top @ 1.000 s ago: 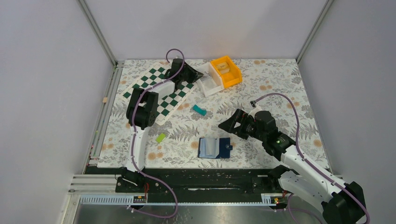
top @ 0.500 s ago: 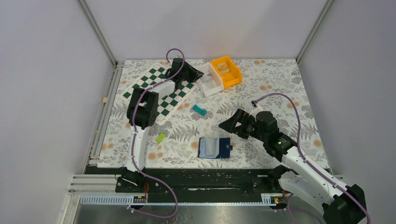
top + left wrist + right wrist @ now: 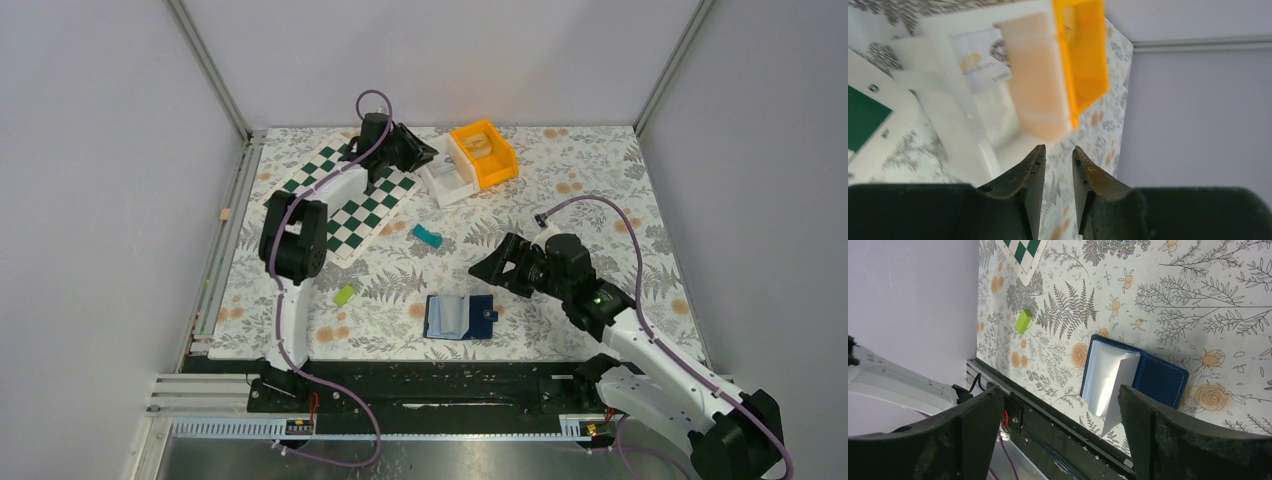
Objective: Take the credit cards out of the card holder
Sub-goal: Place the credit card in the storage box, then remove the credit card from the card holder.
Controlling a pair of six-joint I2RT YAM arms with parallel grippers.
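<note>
The card holder (image 3: pixel 482 316) is lying open and flat on the floral table (image 3: pixel 600 180), toward 6 o'clock in the top view. The credit cards (image 3: pixel 447 314) are sitting on its left half, one pale card tilting up off the stack (the right wrist view shows this best). The right gripper (image 3: pixel 480 268) is hovering at about 1 o'clock from the holder, its jaws standing wide apart with nothing between them and touching nothing. The left gripper (image 3: pixel 425 160) is reaching out toward 12 o'clock, over the far end of the chessboard (image 3: pixel 350 205), with the white bin (image 3: pixel 447 182) just beside it at 4 o'clock. Its fingers are showing only a narrow gap, and they are gripping nothing. The green block (image 3: pixel 344 295) is lying at 9 o'clock from the holder, well apart.
</note>
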